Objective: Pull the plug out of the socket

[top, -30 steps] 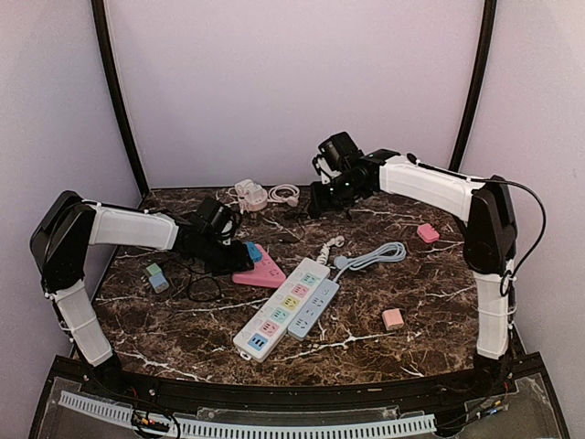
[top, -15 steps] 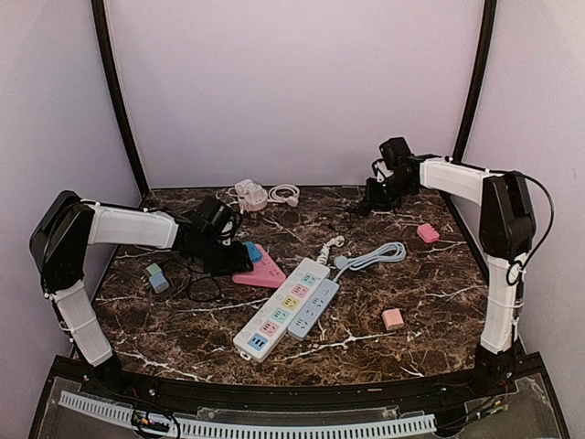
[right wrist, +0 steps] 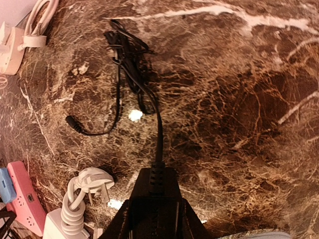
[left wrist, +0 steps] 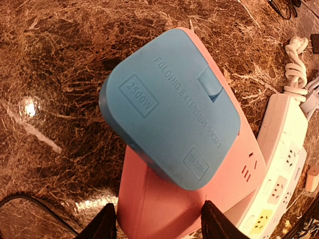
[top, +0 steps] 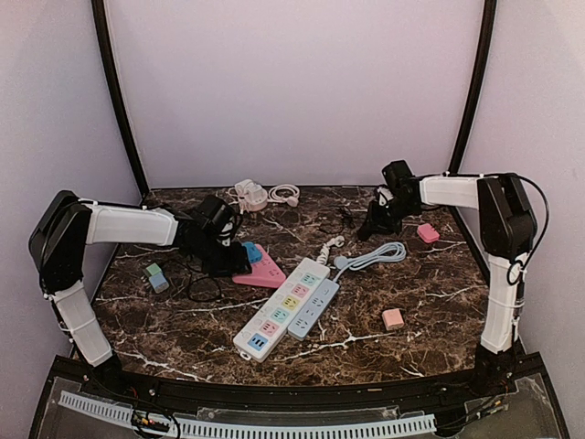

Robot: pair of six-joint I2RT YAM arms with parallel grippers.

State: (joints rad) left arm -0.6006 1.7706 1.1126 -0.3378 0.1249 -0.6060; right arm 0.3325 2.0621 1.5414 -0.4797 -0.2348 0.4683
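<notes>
Black plug (right wrist: pixel 155 186), between the opening right jaws, has swung rightward to hang low over the dark marble surface (top: pixel 411 293), well apart from the pink triangular socket (left wrist: pixel 164 209) grasped by the left jaws: evidently unplugged.

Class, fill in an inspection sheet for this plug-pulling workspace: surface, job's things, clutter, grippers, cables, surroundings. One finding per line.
Surface: table, dark glossy marble pattern.
Job's things: black plug is well apart from the pink socket; blue part sits atop the socket.
Clutter: one white and one pale blue-grey power strip; pink blocks; small green block; white plug bundle at the back.
Grippers: left gripper hugs the pink socket's sides; right gripper opening around black plug.
Cables: black lead trails from plug; grey-blue cable beside the strips.
Surroundings: lilac walls, black frame poles.
</notes>
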